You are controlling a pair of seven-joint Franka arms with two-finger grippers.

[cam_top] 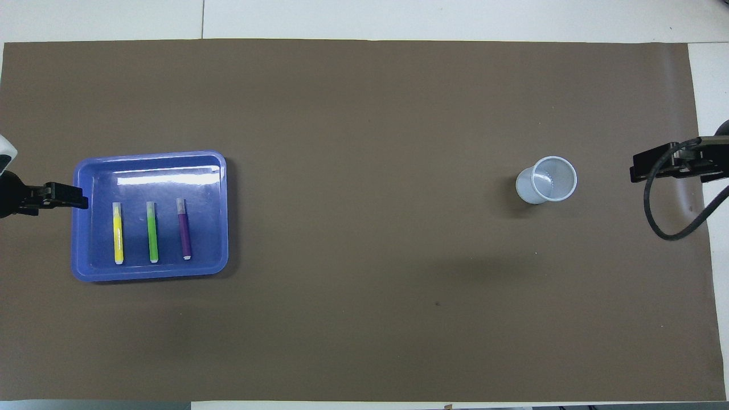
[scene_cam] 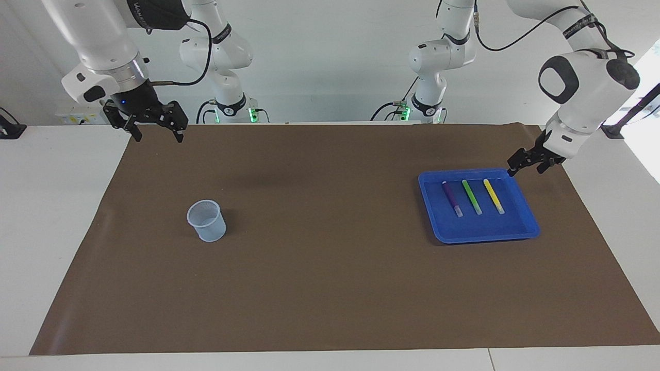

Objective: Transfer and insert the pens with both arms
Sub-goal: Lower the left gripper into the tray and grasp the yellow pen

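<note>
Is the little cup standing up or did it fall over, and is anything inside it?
Standing up and empty. The clear plastic cup shows its round open mouth from overhead, with only its bare bottom inside.

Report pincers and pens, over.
Left pincer at blue plastic tray edge, empty. Right pincer open, waiting. Three slim marker pens in tray. Clear plastic cup unobstructed.

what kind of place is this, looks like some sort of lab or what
Most likely a robotics lab set up for manipulation trials. Two white arms, left gripper and right gripper, stand at a table under a brown mat, with staged props: a blue tray of marker pens and a plastic cup.
</note>
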